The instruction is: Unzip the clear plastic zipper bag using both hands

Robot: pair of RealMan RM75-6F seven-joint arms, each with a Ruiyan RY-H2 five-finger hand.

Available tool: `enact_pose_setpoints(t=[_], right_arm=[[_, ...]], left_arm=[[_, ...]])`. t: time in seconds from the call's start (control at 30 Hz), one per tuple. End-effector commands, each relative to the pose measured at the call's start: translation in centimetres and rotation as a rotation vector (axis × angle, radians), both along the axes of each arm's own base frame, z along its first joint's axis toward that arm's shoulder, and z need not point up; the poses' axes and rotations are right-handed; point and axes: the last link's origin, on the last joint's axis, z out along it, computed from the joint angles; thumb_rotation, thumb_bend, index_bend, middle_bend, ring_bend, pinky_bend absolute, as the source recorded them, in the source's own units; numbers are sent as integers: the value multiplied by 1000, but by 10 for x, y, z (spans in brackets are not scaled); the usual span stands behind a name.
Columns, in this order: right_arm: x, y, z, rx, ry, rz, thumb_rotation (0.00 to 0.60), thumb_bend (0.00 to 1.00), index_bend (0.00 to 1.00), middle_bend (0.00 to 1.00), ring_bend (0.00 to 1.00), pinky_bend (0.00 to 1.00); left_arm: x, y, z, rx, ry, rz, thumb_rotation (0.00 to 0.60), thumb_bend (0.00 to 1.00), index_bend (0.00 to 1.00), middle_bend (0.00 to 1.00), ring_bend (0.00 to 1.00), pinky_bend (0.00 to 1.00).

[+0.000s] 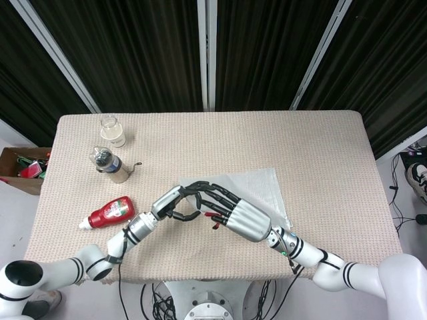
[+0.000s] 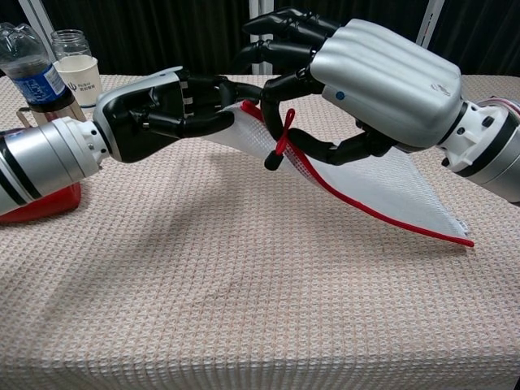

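The clear plastic zipper bag with a red zip edge is lifted at 1 corner, its far end resting on the beige woven tablecloth. The right hand curls its fingers over the zip edge; the red pull cord hangs just below its fingertips, so it appears to pinch the slider, though the exact contact is hidden. The left hand closes its fingers on the bag's corner just beside the right fingertips — judged as an anchor, giving the slider something to pull against. The raised corner keeps the zip off the cloth and reachable by both hands.

Beyond the left hand are a red squeeze bottle on its side, a capped plastic bottle and a glass jar — well apart from the bag.
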Motion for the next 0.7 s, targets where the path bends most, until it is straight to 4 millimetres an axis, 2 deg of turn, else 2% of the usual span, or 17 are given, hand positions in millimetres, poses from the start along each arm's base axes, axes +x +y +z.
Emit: enact_pose_setpoints(t=[0.03,0.7], right_arm=[[-2,2,0,2,3,1,600,595,1000,159,0,0],[-19,15,8,-30,53,18,600,595,1000,159,0,0]], left_arm=[[-1,1,1,2,-3,7,600,379,612,207,78,135],[-7,13,7,-15,-66,101,600,382,611,208,78,135]])
